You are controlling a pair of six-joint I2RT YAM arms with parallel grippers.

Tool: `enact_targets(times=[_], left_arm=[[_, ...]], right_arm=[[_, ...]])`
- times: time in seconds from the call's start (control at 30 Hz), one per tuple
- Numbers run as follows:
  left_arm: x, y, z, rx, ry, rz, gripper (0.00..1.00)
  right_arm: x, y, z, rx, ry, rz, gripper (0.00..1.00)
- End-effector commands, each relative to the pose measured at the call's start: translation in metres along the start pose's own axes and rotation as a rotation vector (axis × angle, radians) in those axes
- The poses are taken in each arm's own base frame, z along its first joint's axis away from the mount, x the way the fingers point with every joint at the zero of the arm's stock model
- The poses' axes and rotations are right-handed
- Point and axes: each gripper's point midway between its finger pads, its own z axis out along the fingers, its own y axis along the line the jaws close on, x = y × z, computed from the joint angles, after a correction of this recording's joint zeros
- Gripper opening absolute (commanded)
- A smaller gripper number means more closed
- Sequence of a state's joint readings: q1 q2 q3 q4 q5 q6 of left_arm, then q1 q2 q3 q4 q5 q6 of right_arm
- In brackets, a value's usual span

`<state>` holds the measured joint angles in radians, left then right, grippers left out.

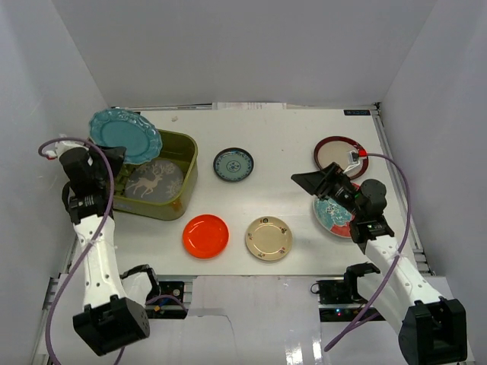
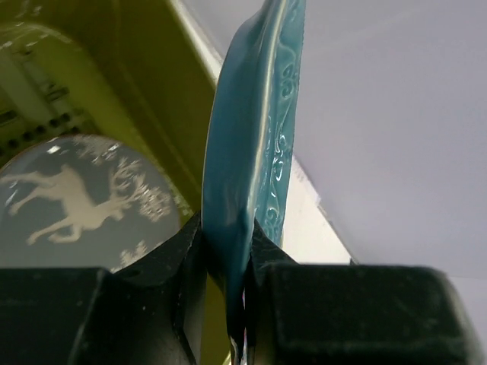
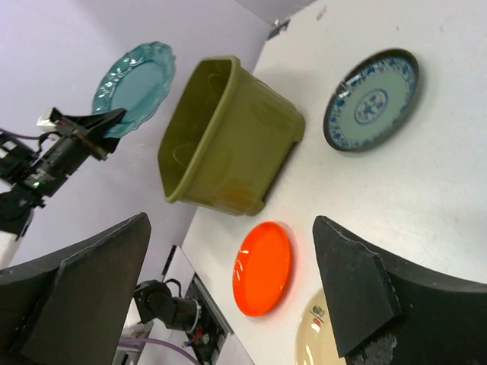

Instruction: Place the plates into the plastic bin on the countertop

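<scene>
Gripping the teal plate (image 1: pixel 124 134) by its rim, the left gripper (image 1: pixel 103 161) holds it over the far-left corner of the bin (image 1: pixel 192 156). One grey plate (image 1: pixel 154 182) lies inside; five lie on the surface (image 1: pixel 289 137). The right gripper (image 1: pixel 319 185) is open, empty.

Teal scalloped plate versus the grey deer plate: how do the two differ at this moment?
The teal scalloped plate is clamped by its rim in the left pincer, up over the olive bin's far corner. The grey deer plate lies flat on the bin's floor, ungripped. The teal scalloped plate has a wavy embossed edge and a plain centre. The grey deer plate has a smooth edge and a white deer drawing. Both are round.
</scene>
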<state>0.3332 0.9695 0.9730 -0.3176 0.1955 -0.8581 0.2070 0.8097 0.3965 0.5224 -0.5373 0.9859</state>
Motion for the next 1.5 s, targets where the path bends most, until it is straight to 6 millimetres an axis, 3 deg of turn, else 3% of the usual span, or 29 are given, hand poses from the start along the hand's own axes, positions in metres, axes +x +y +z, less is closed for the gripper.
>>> enact_targets(times=[0.0, 0.13, 0.3, 0.43, 0.53, 0.57, 0.67, 0.77, 0.9, 1.1, 1.47], left_arm=[[0.0, 0.004, -0.023, 0.006, -0.033, 0.021, 0.0], [0.021, 0.032, 0.0, -0.051, 0.061, 0.007, 0.0], [0.033, 0.044, 0.023, -0.061, 0.116, -0.033, 0.01], [0.048, 0.055, 0.04, -0.076, 0.202, -0.04, 0.1], [0.057, 0.063, 0.047, -0.086, 0.243, -0.032, 0.31], [0.058, 0.064, 0.048, -0.086, 0.251, -0.025, 0.55], [0.057, 0.065, 0.049, -0.085, 0.258, 0.022, 0.98], [0.044, 0.068, 0.05, -0.142, 0.22, 0.097, 0.98], [0.021, 0.081, 0.051, -0.278, 0.121, 0.224, 0.98], [0.004, 0.084, 0.049, -0.433, 0.04, 0.479, 0.98], [0.053, 0.12, 0.049, -0.471, 0.228, 0.5, 0.98]], right_arm=[[0.017, -0.011, -0.002, 0.011, 0.06, -0.028, 0.93], [0.024, -0.018, -0.004, 0.028, 0.073, -0.03, 0.92], [0.027, -0.019, -0.006, 0.03, 0.091, -0.061, 0.9], [0.024, -0.018, -0.004, 0.035, 0.086, -0.068, 0.89], [0.021, -0.021, -0.003, 0.053, 0.074, -0.078, 0.89], [0.02, -0.022, -0.003, 0.061, 0.07, -0.079, 0.89], [0.017, -0.031, -0.002, 0.106, 0.058, -0.092, 0.9], [0.011, -0.052, 0.0, 0.194, 0.03, -0.133, 0.89], [0.004, -0.096, 0.003, 0.365, 0.0, -0.139, 0.88], [-0.024, -0.118, 0.006, 0.506, -0.084, -0.193, 0.86], [-0.076, -0.128, -0.003, 0.636, -0.184, -0.28, 0.83]])
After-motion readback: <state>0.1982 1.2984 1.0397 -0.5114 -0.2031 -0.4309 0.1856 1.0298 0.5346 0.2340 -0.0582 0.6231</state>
